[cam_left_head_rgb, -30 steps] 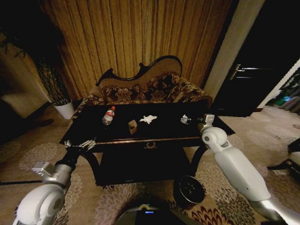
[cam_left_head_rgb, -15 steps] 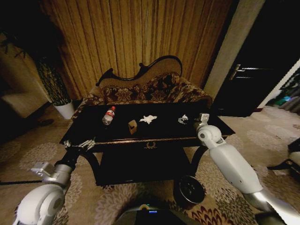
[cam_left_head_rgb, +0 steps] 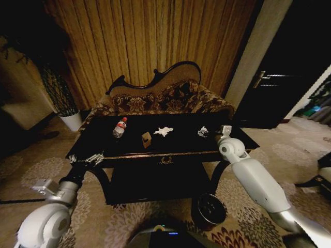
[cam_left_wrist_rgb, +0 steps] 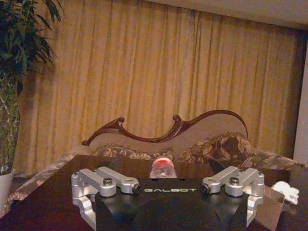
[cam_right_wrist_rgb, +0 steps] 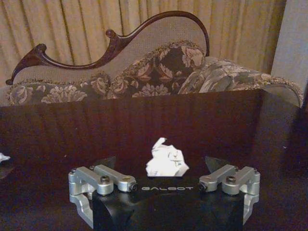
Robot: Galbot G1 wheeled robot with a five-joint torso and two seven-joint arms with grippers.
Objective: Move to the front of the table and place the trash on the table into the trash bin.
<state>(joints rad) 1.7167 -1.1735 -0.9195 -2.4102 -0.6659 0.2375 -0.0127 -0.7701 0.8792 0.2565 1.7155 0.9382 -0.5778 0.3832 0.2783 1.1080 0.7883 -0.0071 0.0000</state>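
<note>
Your right end effector hovers with fingers spread wide just short of the crumpled silvery-white wrapper near the right end of the glossy black tabletop. Judge the wrapper feather-light, soft and springy, so close across its bunched middle. Your left end effector waits open by the table's left front corner.
</note>
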